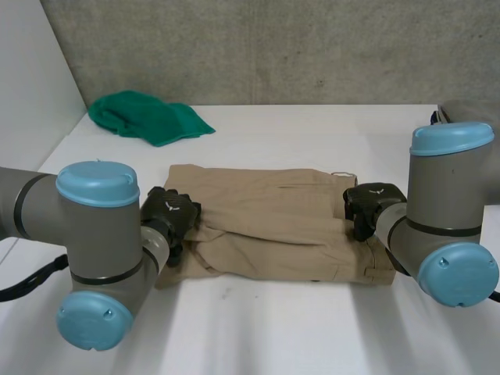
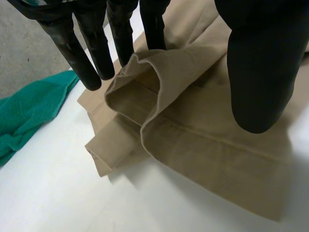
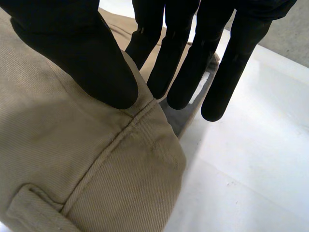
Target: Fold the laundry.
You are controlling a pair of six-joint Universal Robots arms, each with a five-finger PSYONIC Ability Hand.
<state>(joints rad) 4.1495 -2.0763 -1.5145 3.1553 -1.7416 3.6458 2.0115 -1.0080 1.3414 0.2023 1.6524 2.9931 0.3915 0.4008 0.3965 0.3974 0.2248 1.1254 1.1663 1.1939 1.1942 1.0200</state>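
A white worktop before a grey wall carries tan trousers, folded into a long band across its middle with the near edge bunched, and a green cloth at the far left corner. The left hand sits at the band's left end, fingers straight against a raised fold and thumb held apart from it. The right hand pinches the right end between thumb and straight fingers.

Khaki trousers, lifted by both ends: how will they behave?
Probably floppy: the trousers lie in soft loops and creases by the left hand. Likely to sag in the middle, with the hands at opposite ends, the right hand pinching its edge. The folded layers may slip apart; nothing visibly holds them together.
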